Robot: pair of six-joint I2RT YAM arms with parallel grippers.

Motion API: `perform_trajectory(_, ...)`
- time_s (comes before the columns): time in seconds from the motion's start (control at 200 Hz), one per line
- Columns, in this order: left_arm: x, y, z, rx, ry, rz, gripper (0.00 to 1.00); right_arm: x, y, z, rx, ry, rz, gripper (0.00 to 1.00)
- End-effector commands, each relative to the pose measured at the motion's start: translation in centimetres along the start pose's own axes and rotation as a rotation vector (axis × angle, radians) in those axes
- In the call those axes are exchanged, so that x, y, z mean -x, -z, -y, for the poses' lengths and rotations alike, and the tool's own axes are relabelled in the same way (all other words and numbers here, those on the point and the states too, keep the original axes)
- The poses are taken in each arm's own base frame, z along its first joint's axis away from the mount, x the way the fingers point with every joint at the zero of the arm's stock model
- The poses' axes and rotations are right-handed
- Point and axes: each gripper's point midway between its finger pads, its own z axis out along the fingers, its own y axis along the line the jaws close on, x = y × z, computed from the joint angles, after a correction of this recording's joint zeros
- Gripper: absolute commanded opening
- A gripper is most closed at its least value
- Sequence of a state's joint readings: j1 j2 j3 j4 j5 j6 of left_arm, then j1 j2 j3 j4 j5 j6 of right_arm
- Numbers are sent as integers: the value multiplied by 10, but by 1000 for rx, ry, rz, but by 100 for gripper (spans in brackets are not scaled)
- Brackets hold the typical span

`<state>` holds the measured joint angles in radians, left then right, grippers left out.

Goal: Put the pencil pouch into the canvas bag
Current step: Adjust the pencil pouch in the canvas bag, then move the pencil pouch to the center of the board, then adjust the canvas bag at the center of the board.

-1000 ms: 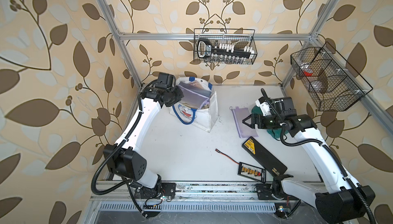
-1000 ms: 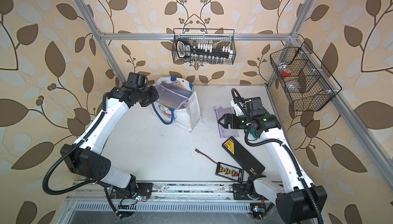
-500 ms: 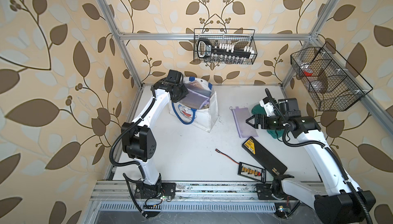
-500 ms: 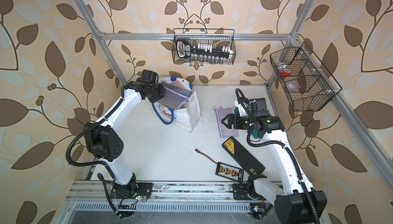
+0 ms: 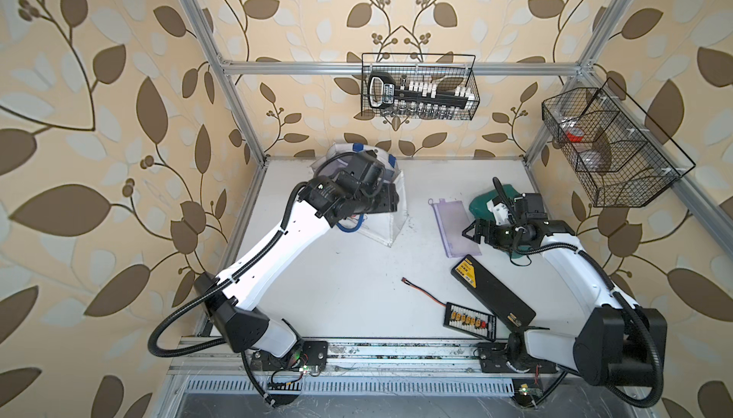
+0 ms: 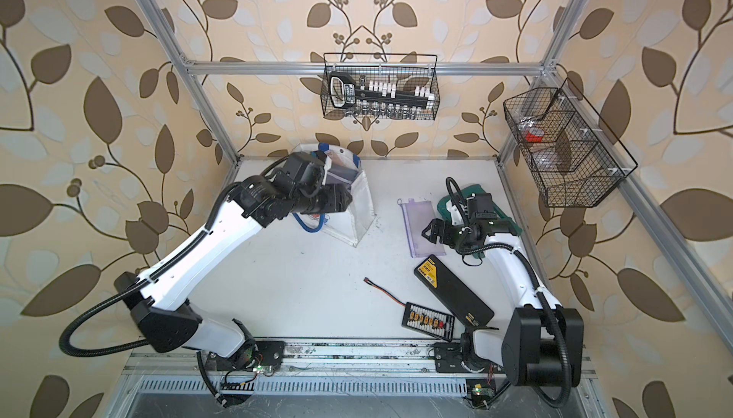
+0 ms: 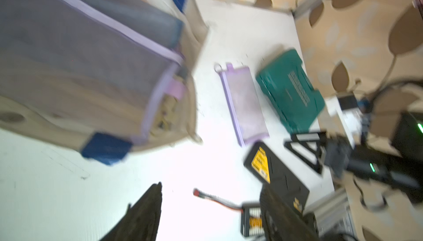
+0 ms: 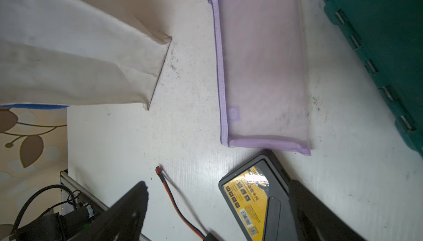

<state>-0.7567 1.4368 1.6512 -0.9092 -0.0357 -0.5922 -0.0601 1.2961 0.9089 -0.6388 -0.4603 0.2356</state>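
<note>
The white canvas bag (image 5: pixel 390 229) (image 6: pixel 357 213) with blue handles stands at the back left of the table. A large purple mesh pouch (image 7: pixel 91 52) (image 6: pixel 341 174) sits inside it. My left gripper (image 5: pixel 390 202) (image 6: pixel 343 202) (image 7: pixel 210 186) hovers over the bag's front, open and holding nothing. A smaller purple pencil pouch (image 5: pixel 456 227) (image 6: pixel 422 229) (image 7: pixel 242 102) (image 8: pixel 261 68) lies flat on the table right of the bag. My right gripper (image 5: pixel 474 231) (image 6: pixel 430 231) (image 8: pixel 218 183) is open well above that pouch's near right end.
A green plastic case (image 5: pixel 492 202) (image 8: pixel 377 34) lies under my right wrist. Nearer lie a black case with a yellow label (image 5: pixel 492 297), a black connector board (image 5: pixel 470 321) and a red-black wire (image 5: pixel 422 295). Wire baskets (image 5: pixel 418 87) (image 5: pixel 607 146) hang on the back and right walls.
My left arm has swung from the bag's back left rim to over its front, and its gripper has gone from shut to open. The right gripper has come down.
</note>
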Motion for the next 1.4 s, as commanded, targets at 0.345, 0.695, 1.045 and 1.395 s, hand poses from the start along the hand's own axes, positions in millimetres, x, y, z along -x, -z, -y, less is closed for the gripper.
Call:
perform_trajectory(0.345,-139,-74,41,-93,25,-279,77,31,-71,48,-35,-100,-51,92)
perform_trajectory(0.695,-132,-176,19,28,144,-352,77,17,-118,29,9,-35,-185,87)
perform_trajectory(1.045,-105,-253,-15,75,334,-354,77,-11,-134,11,43,-30,-238,76)
perform_trajectory(1.395,-113,-296,-15,53,339,-389,65,-11,-133,-3,120,-86,-231,64)
